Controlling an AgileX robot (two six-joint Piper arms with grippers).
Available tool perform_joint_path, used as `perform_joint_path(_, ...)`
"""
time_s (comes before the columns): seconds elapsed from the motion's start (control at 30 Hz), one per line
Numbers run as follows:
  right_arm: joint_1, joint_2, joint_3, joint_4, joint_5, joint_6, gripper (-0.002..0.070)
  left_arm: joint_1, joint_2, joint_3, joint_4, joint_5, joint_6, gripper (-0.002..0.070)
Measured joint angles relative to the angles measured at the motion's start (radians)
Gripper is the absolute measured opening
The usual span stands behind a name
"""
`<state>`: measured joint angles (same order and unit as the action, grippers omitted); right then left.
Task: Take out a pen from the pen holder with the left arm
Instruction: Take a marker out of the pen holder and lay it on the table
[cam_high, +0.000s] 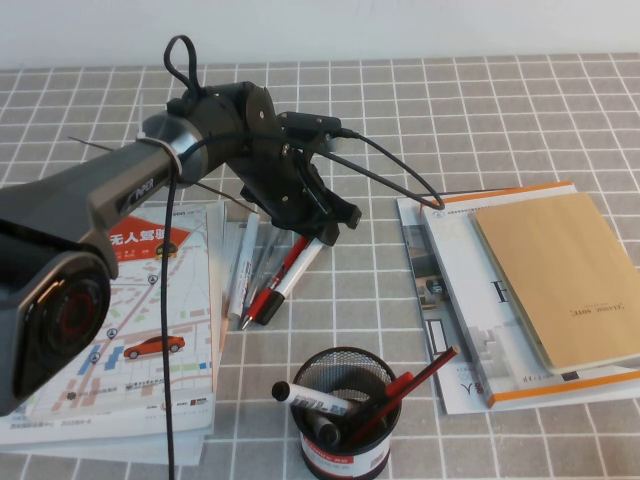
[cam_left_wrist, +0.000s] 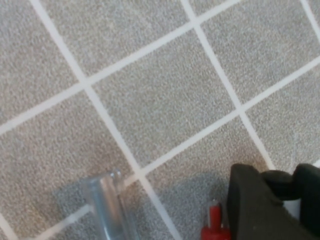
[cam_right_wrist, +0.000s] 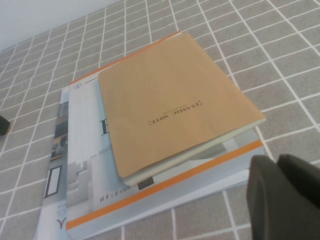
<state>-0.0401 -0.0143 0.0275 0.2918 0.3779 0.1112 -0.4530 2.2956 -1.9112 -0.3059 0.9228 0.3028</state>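
The red pen (cam_high: 283, 272) sits out of the mesh pen holder (cam_high: 345, 352) (which stands at the near edge), beside loose pens (cam_high: 240, 265) left of centre, its far end under the left gripper (cam_high: 322, 225), grip impossible to tell, while the right gripper (cam_right_wrist: 285, 200) hangs near the books (cam_right_wrist: 170, 100) at right, state equally unclear.

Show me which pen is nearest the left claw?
The red-and-silver pen lying under the left gripper; the white pen lies farther left. Right gripper hangs near books.

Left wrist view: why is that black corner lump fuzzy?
Left wrist view: that's the left claw, low over the tiles, too close to focus. Right wrist view: right claw blurs likewise beside the books. High view: sharp, soft shadows.
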Motion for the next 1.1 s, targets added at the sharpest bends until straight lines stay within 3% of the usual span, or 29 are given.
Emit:
perform_joint_path(0.23,0.000,0.000,0.000,0.000,0.000,0.000,-0.0013,0.000,0.000,0.000,-0.006,0.002,-0.044,0.0230)
perform_joint_path(0.57,0.000,0.000,0.000,0.000,0.000,0.000,-0.0013,0.000,-0.095,0.000,0.003,0.010,-0.048,0.0241)
perform_joint_path(0.63,0.000,0.000,0.000,0.000,0.000,0.000,-0.0013,0.000,-0.138,0.000,0.023,0.010,-0.048,0.0214)
perform_joint_path(0.73,0.000,0.000,0.000,0.000,0.000,0.000,-0.0013,0.000,-0.224,0.000,0.102,0.027,-0.048,0.0086)
perform_joint_path(0.8,0.000,0.000,0.000,0.000,0.000,0.000,-0.0013,0.000,-0.285,0.000,0.154,0.052,-0.046,0.0041)
perform_joint_path(0.97,0.000,0.000,0.000,0.000,0.000,0.000,-0.0013,0.000,-0.476,0.059,0.213,0.107,-0.036,0.0007)
perform_joint_path(1.1,0.000,0.000,0.000,0.000,0.000,0.000,-0.0013,0.000,-0.640,0.228,0.177,0.029,-0.034,0.0003)
